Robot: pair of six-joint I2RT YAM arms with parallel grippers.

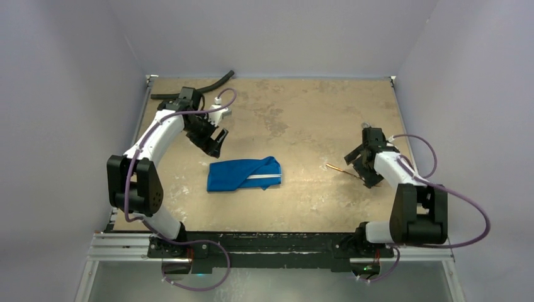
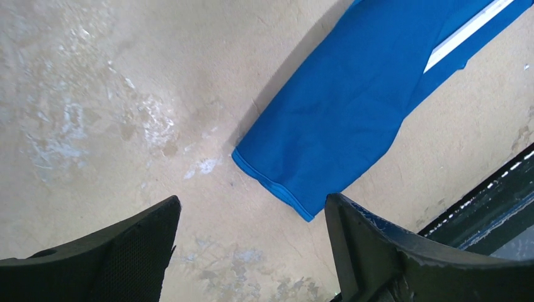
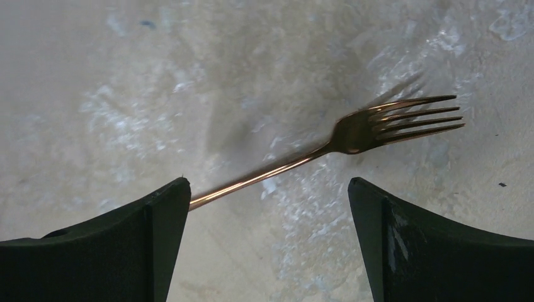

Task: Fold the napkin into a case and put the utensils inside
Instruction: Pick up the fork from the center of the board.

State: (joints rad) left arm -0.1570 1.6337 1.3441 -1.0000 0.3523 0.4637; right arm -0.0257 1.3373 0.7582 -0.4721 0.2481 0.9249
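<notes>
On the worn tan counter [image 1: 302, 119], the royal-blue napkin [image 1: 244, 174] lies near the middle, folded into an oblong, flattish case, and neither arm touches it. A pale, silvery strip [image 1: 264, 177] shows along its fold toward the right end; whether that is cutlery cannot be told. Well to the right of the cloth, a copper-toned fork [image 1: 343, 168] lies flat on the bare surface. The right claw [image 1: 360, 167] hangs over the fork with its jaws spread wide and gripping nothing. In the right wrist view the tines point away, and the slim handle runs out of sight behind one finger [image 3: 157, 239]. Farther back and to the left, the left claw [image 1: 213, 141] hovers just beyond the napkin's left end. Its jaws are apart and empty, and the cloth's hemmed corner shows between the fingers in the left wrist view. At the far left edge a black curved hose [image 1: 195, 88] rests.
</notes>
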